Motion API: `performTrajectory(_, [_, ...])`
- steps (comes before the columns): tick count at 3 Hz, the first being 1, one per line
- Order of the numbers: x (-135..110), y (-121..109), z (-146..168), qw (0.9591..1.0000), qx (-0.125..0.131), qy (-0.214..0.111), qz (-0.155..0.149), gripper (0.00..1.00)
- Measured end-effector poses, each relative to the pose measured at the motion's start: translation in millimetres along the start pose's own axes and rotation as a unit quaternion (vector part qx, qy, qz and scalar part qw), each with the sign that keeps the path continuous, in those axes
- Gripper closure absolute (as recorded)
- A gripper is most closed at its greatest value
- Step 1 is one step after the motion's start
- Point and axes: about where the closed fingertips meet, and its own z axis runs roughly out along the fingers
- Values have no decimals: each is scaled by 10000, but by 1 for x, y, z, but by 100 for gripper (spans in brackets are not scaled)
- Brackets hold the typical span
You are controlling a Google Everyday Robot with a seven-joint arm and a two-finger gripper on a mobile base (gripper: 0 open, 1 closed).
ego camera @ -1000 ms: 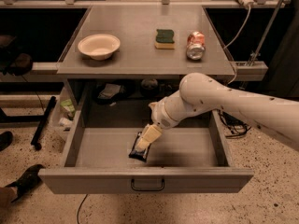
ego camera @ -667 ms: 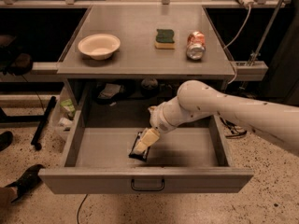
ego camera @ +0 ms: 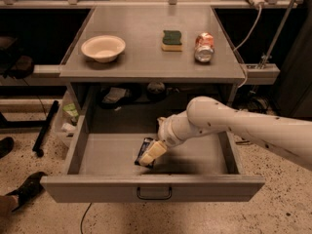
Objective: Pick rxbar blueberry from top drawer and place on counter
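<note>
One arm reaches from the right of the view into the open top drawer (ego camera: 97, 189), and you see its gripper (ego camera: 152, 153) down on the rxbar blueberry (ego camera: 144, 152), which lies flat on the drawer floor near the front panel. You cannot tell whether the claw is spread or clamped on the bar. On the counter (ego camera: 141, 57) are a bowl (ego camera: 103, 48), a sponge (ego camera: 172, 39) and a can (ego camera: 204, 47)

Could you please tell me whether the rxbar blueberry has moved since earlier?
No; the rxbar blueberry stays in the top drawer, behind its handle, gripper at it.
</note>
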Motion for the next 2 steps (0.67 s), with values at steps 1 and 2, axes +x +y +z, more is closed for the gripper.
performTrajectory(1, [5,3,7,9999,61,-55,63,0])
performTrajectory(2, [9,7,13,9998,137,-95,92,0])
